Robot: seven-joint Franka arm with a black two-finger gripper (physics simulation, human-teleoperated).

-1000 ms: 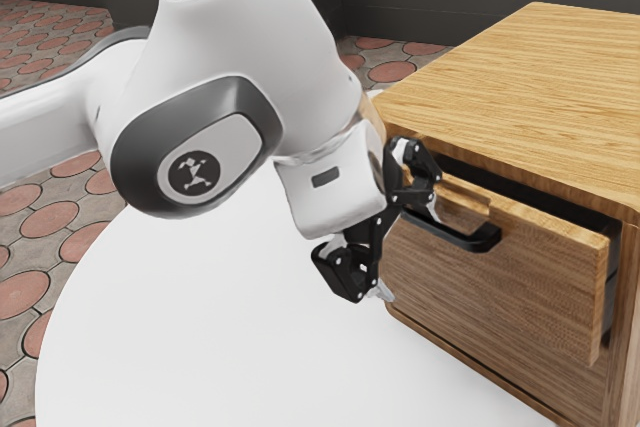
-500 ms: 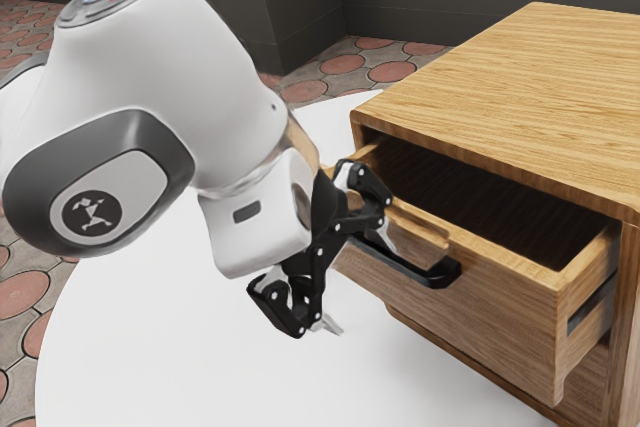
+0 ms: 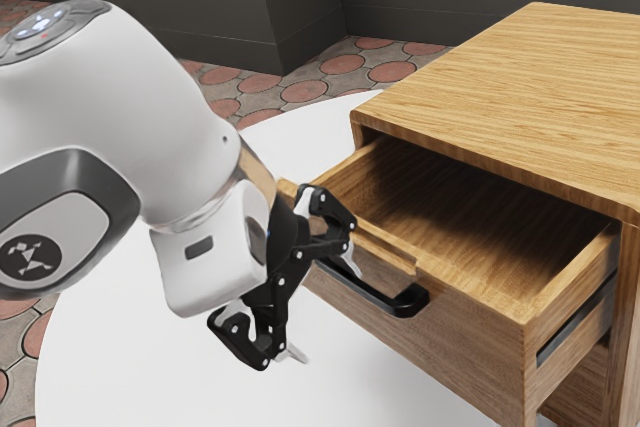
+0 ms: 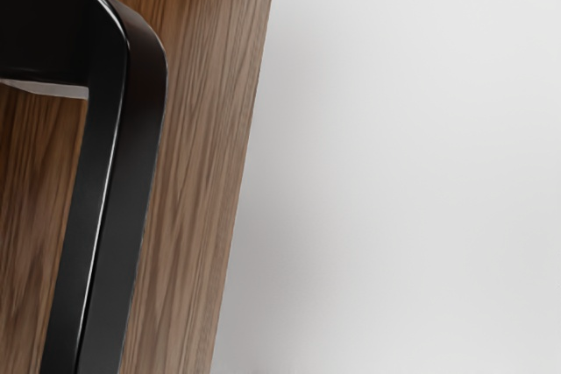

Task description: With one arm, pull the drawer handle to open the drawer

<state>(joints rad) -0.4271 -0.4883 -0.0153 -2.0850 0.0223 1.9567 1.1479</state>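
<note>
White round surface [image 3: 120, 367] over red-brown tiled floor [image 3: 320, 77], dark walls behind. Light wooden cabinet [image 3: 530, 87] sits at the exterior view's right. Its wooden drawer [image 3: 460, 337] stands well out, inside exposed. My black gripper [image 3: 320, 309] is at the left end of the black bar handle [image 3: 385, 295]. Fingers are spread: one hooked at the bar, the other below and clear. Wrist view has the handle [image 4: 105, 199] just over the drawer front [image 4: 202, 172].

The drawer [image 3: 440, 337] stands much further out of the cabinet [image 3: 520, 87] than a second ago. Then only a narrow gap showed above its front; now most of its wooden floor lies bare. Its handle [image 3: 390, 299] has travelled toward the exterior view's left and lower, and the gripper [image 3: 320, 307] and arm [image 3: 120, 167] have drawn back with it.
</note>
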